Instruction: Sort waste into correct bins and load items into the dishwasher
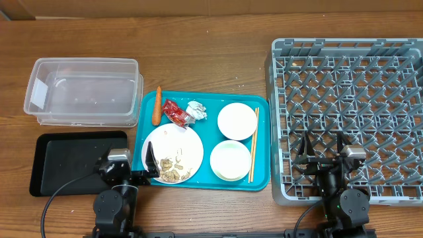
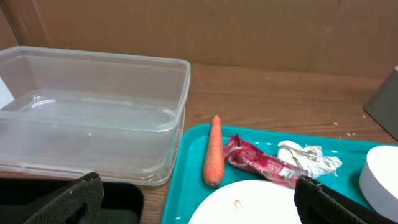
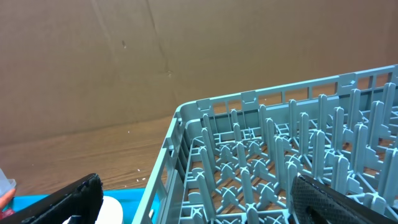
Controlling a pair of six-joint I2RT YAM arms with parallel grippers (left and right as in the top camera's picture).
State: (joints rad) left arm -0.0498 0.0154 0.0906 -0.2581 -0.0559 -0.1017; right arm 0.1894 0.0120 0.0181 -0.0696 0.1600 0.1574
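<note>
- overhead: carrot (image 1: 156,107), wrapper (image 1: 174,112), tissue (image 1: 196,110) on teal tray (image 1: 206,132)
- my left end effector (image 2: 198,183) gapes empty over the gap between the black tray and the plate (image 1: 180,141)
- my right end effector (image 1: 322,149), open, over dish rack (image 1: 357,86)

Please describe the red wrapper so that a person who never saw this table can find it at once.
Find the teal tray between the clear tub and the grey dish rack. Near its far edge, the red wrapper lies between the orange carrot and the white tissue. It is the only red thing there, and it is crumpled.
</note>
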